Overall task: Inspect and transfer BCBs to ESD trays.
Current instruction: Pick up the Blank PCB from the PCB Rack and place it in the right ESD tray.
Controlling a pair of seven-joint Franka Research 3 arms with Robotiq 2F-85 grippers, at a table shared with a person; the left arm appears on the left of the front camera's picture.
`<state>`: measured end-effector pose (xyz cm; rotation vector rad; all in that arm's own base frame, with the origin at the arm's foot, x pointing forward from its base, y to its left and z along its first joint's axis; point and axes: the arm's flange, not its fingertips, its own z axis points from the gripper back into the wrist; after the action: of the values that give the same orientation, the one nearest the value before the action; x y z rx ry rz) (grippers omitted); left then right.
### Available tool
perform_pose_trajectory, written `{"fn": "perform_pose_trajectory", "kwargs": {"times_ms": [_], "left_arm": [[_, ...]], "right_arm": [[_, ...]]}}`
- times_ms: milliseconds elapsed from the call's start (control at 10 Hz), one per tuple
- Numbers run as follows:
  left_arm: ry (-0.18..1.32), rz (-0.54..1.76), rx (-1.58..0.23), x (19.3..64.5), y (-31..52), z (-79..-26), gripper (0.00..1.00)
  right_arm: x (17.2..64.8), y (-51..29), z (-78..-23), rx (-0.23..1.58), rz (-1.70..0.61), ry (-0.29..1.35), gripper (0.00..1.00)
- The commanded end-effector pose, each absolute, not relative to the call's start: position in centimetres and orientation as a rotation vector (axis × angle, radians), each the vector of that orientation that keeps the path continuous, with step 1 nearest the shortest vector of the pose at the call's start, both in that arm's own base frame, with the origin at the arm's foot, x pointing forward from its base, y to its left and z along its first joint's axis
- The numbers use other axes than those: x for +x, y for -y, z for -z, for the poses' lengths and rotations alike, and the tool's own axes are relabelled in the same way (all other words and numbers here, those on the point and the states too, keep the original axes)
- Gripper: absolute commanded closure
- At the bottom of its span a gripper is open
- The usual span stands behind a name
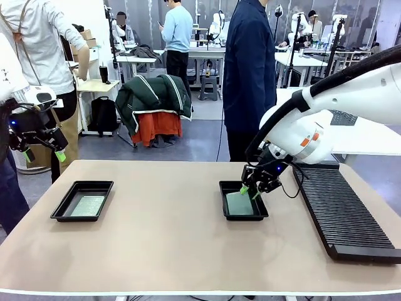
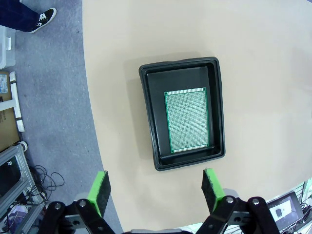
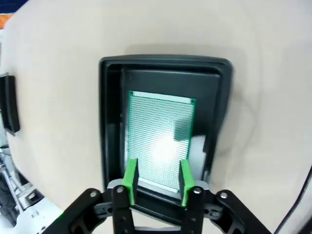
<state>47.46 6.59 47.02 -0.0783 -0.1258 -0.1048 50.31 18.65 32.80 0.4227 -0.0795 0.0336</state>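
Right wrist view, green perforated BCB (image 3: 161, 141) glare-lit in black ESD tray (image 3: 109, 122), right gripper (image 3: 158, 176) parted, straddling its edge.

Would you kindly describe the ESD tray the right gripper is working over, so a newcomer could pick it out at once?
Start at the long black ribbed rack on the table's right side. Just left of it sits a shallow black ESD tray holding a green circuit board. Unlike the other tray far left, it has the right gripper directly over it.
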Motion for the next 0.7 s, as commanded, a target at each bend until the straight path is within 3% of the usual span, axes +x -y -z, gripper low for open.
{"fn": "perform_pose_trajectory", "kwargs": {"times_ms": [0, 100, 200, 300, 400, 500, 600], "left_arm": [[0.138, 0.102, -0.079, 47.4, -6.5, -46.8, 0.00], [0.138, 0.102, -0.079, 47.4, -6.5, -46.8, 0.00], [0.138, 0.102, -0.079, 47.4, -6.5, -46.8, 0.00], [0.138, 0.102, -0.079, 47.4, -6.5, -46.8, 0.00], [0.138, 0.102, -0.079, 47.4, -6.5, -46.8, 0.00], [0.138, 0.102, -0.079, 47.4, -6.5, -46.8, 0.00], [0.138, 0.102, -0.079, 47.4, -6.5, -46.8, 0.00]], "right_arm": [[49.5, -19.2, -34.9, 0.311, -0.005, 0.058, 0.42], [49.3, -18.9, -35.7, 0.276, -0.001, 0.054, 0.43], [49.0, -18.5, -36.5, 0.250, 0.002, 0.052, 0.34], [48.7, -18.0, -37.2, 0.234, 0.004, 0.048, 0.35], [48.6, -17.6, -37.7, 0.223, 0.001, 0.051, 0.26], [48.6, -17.3, -38.0, 0.206, -0.005, 0.047, 0.27], [48.6, -17.1, -38.2, 0.198, -0.012, 0.040, 0.18]]}}
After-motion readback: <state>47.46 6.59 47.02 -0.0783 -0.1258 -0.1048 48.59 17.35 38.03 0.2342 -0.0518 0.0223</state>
